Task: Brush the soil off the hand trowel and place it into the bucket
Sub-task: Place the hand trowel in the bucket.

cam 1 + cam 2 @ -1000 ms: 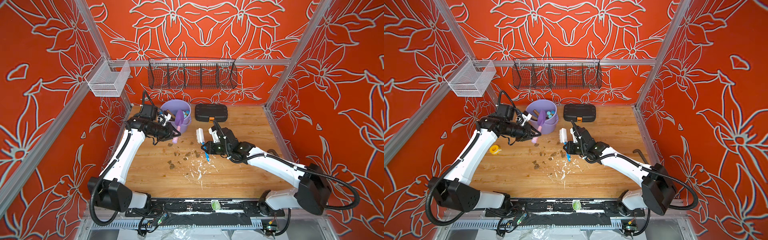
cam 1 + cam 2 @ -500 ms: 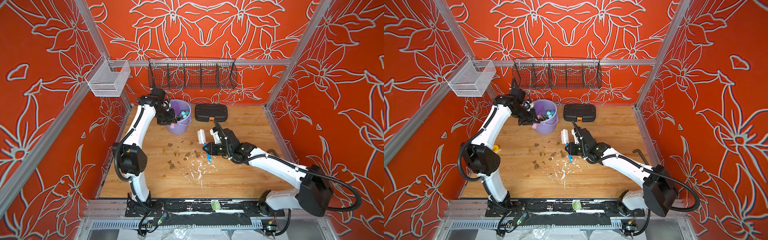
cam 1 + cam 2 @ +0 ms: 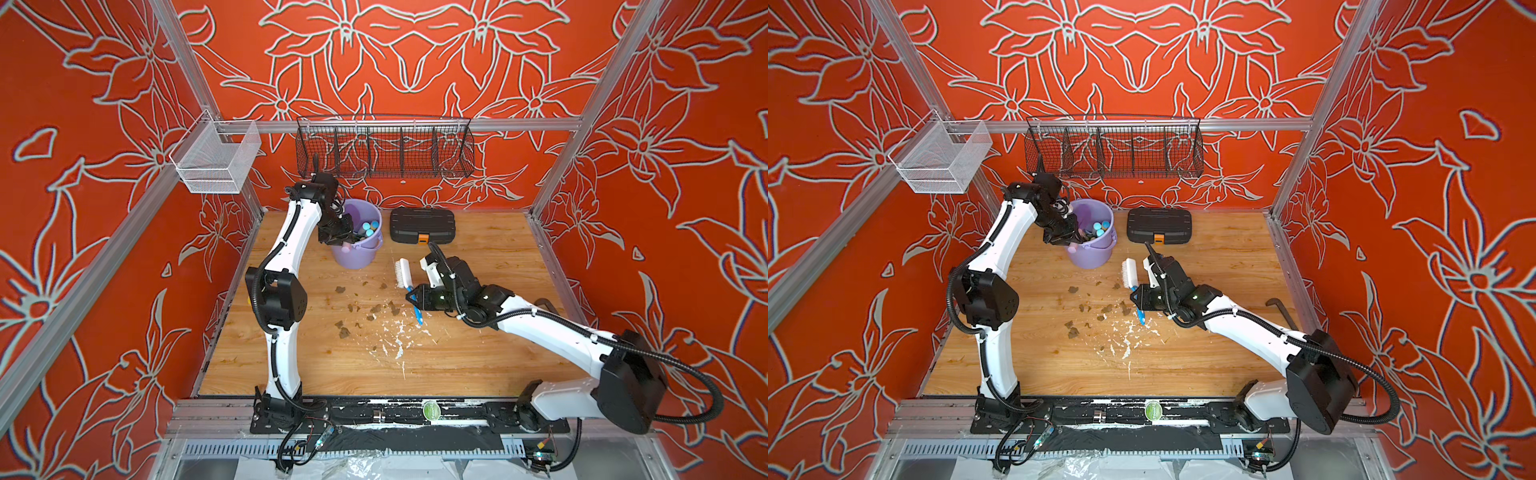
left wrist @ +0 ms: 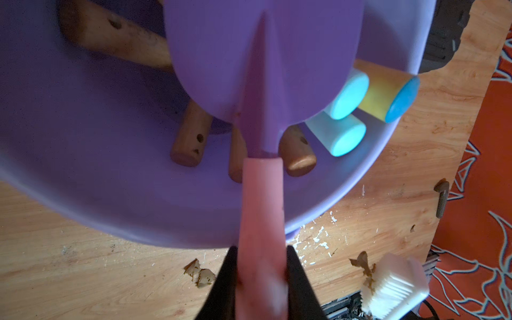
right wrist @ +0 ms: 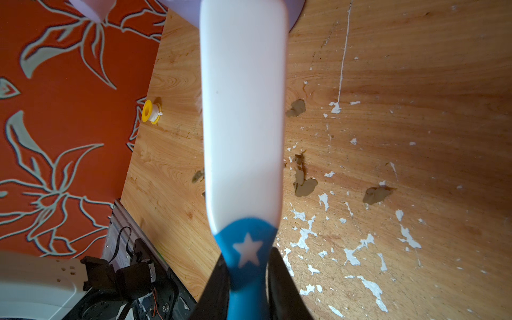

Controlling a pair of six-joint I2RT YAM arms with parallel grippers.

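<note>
Red flower-patterned walls (image 3: 415,62) back the black wire basket (image 3: 384,151); beside it a white mesh bin (image 3: 216,162), below it wood-grain floor (image 3: 478,353).

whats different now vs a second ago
The left pincer, shut on the trowel by its pink handle, moved back and down, lowering it into the bucket. The trowel's purple blade is now inside the bucket, not yet released. Unchanged: the right pincer holding the brush, the soil clumps, the black case.
</note>
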